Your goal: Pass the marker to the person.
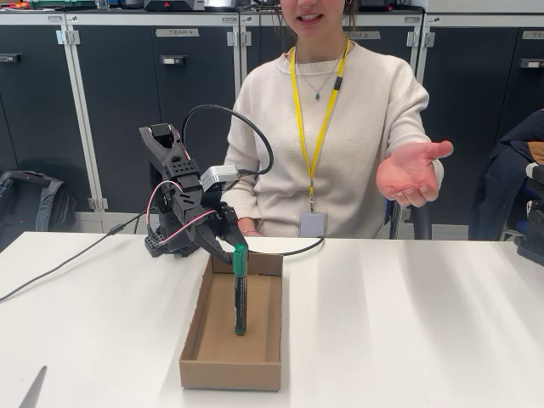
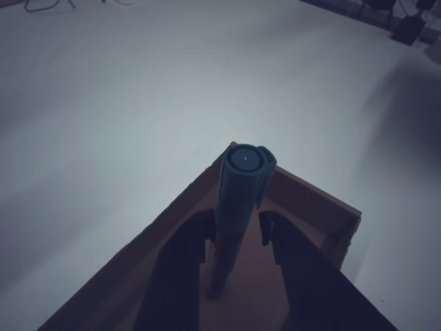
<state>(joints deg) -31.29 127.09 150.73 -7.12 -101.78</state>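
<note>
The marker [image 1: 240,297] stands upright inside a shallow cardboard box [image 1: 229,374], green cap on top, its lower tip at or just above the box floor. My gripper [image 1: 231,252] is part open around the cap. In the wrist view the cap [image 2: 244,165] points at the camera, and both dark fingers [image 2: 180,258] stand on either side of the marker over the box [image 2: 317,201]. The person [image 1: 340,127] sits behind the table and holds an open palm [image 1: 411,172] up, to the right of and above my gripper.
A black cable [image 1: 59,265] runs left across the white table [image 1: 408,323] from the arm's base [image 1: 166,242]. A grey pointed object [image 1: 36,389] lies at the front left edge. Dark equipment [image 1: 531,229] stands at the right edge. Cabinets [image 1: 119,102] line the back.
</note>
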